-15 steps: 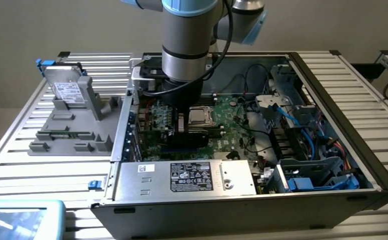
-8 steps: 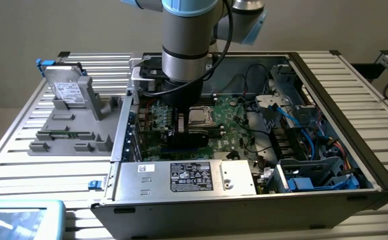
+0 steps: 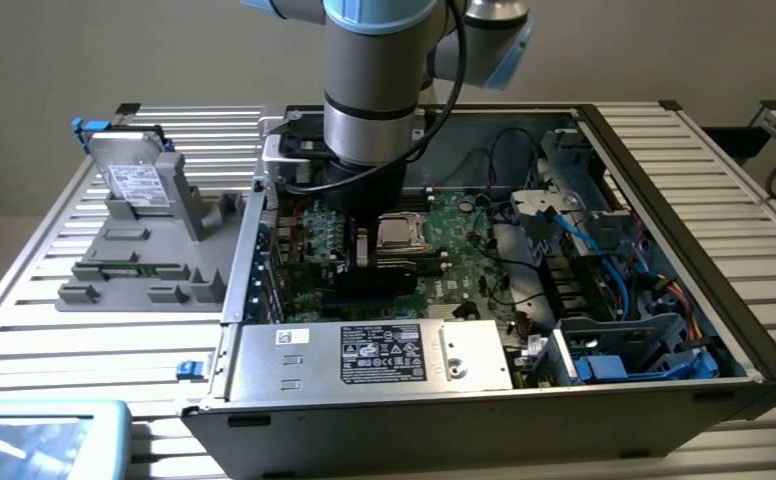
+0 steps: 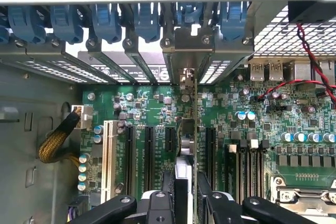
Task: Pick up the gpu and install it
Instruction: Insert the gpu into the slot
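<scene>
My gripper [image 4: 190, 199] is shut on the gpu [image 4: 187, 129], which I see edge-on: black cooler on one face, thin green board on the other. The card stands upright over the motherboard [image 4: 152, 108], between two black expansion slots [image 4: 147, 150]. Its silver end bracket [image 4: 185, 77] reaches the rear slot openings of the case. Whether its edge sits in a slot I cannot tell. In the exterior view the gripper [image 3: 359, 240] is down inside the open computer case [image 3: 655, 180], holding the dark gpu [image 3: 361, 262] just in front of the processor socket [image 3: 402, 232].
Blue slot latches [image 4: 107, 22] line the case's rear wall. A white slot [image 4: 109, 150] and braided cables [image 4: 55, 142] lie beside the card. Outside the case, a grey fixture [image 3: 148, 250] holds a metal drive [image 3: 135, 180] and a memory stick [image 3: 128, 268]. The power supply [image 3: 361, 355] fills the near corner.
</scene>
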Action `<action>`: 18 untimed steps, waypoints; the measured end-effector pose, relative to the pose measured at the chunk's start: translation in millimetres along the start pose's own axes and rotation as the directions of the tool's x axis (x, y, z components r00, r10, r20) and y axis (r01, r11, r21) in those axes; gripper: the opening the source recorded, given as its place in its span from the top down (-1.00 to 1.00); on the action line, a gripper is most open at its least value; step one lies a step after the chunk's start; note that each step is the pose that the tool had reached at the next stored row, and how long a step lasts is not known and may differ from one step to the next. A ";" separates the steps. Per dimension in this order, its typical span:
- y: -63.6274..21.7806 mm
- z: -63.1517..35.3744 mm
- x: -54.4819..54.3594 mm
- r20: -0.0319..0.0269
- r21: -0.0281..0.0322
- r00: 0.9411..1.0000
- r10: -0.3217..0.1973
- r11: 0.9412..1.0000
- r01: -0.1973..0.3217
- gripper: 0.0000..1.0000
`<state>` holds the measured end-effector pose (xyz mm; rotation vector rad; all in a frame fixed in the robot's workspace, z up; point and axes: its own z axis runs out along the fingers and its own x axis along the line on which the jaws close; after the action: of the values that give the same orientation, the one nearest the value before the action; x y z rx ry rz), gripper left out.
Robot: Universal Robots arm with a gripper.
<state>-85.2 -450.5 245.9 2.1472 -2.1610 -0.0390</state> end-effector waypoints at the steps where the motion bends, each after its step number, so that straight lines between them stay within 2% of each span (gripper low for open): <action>1: 0.0 0.0 0.0 0.000 0.000 1.000 0.000 1.000 0.000 0.44; 18: -0.1 1.5 0.0 0.000 0.000 1.000 0.000 1.000 0.000 0.44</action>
<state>-85.2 -450.6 244.4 2.1471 -2.1607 -0.0389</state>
